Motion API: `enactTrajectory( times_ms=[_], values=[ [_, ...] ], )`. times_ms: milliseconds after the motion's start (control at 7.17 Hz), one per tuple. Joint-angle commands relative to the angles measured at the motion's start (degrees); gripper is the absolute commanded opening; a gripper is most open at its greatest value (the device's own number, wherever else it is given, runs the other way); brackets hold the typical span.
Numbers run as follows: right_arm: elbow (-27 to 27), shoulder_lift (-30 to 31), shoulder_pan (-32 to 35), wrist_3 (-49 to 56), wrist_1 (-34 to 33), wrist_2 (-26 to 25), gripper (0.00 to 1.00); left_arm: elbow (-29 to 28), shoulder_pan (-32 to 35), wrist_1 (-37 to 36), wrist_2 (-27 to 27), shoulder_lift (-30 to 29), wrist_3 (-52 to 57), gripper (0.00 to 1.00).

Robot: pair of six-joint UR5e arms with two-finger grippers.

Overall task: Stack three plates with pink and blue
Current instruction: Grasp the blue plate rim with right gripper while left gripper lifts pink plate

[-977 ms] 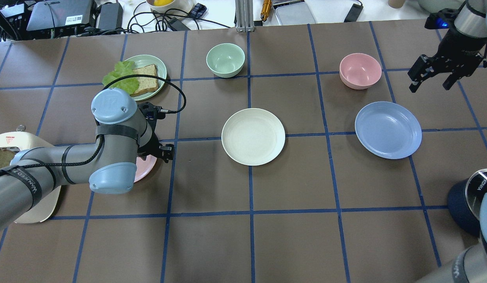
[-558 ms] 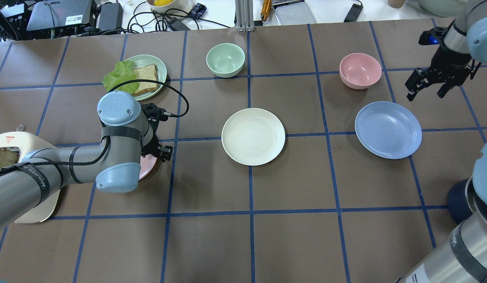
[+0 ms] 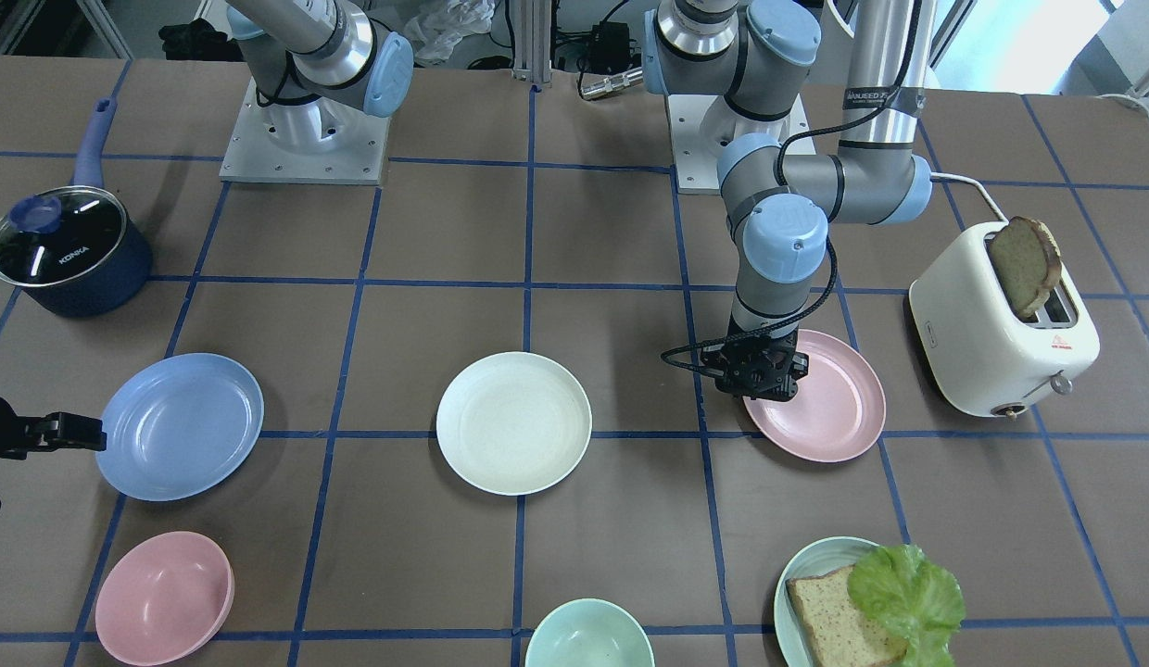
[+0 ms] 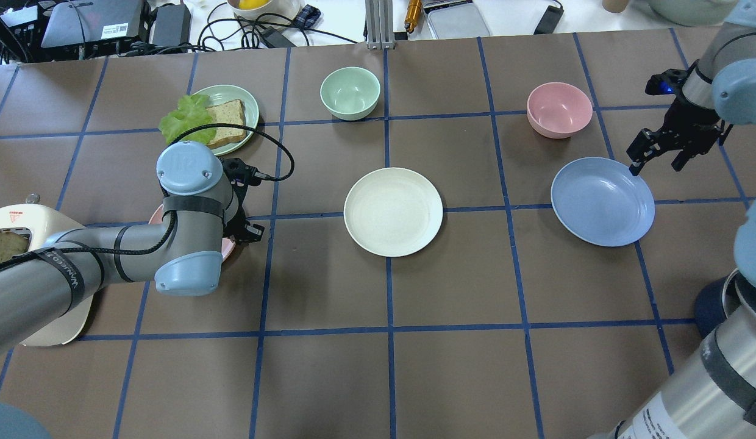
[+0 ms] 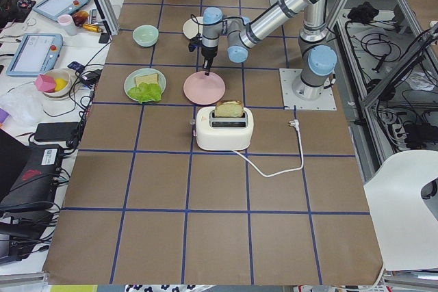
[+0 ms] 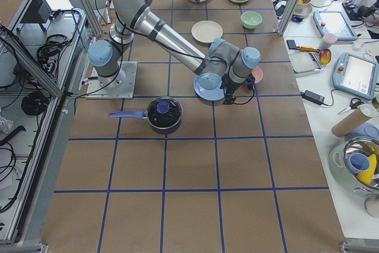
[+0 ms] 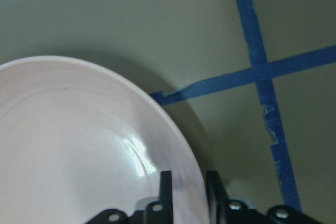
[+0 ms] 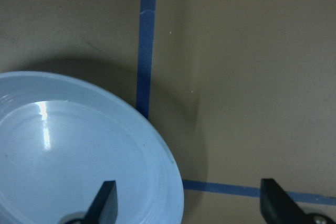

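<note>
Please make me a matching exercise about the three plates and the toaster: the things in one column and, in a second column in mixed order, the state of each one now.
Things
1. pink plate
2. blue plate
3. cream plate
4. toaster

States
A. a bread slice stands in it
B. the open right claw straddles its rim
C. the left claw is closing on its rim
D. no claw is near it

Pairs: 1-C, 2-B, 3-D, 4-A
</note>
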State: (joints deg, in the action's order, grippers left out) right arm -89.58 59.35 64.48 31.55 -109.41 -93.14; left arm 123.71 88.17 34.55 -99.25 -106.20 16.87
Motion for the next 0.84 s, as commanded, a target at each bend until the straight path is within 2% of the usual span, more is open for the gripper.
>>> enactTrajectory(
  times_ms=[0,140,279,419,558,698],
  values=[
    [-2.7,0.2,-1.1,0.2,-3.8,0.4,0.95,-0.8,0.9,-0.1,-2.6,0.0,0.3,0.00],
    [-3.0,0.2,-1.1,0.3,-3.8,0.6,0.95,-1.8,1.4,0.6,-2.6,0.6,0.4,0.00],
    [-3.7,0.2,-1.1,0.3,-3.9,0.7,0.88,-2.9,2.5,0.9,-2.7,1.1,0.4,0.00],
    [-3.8,0.2,-1.2,0.3,-4.0,0.7,0.87,-5.5,5.8,2.6,-5.2,0.9,0.4,0.00],
    [-3.8,0.1,-1.2,0.2,-4.0,0.7,0.73,-9.3,9.4,7.8,-6.9,0.9,0.3,0.00],
    [-3.8,0.0,-1.2,0.2,-3.9,0.8,0.39,-13.2,12.5,12.6,-7.1,0.6,-0.4,0.00]
  ],
)
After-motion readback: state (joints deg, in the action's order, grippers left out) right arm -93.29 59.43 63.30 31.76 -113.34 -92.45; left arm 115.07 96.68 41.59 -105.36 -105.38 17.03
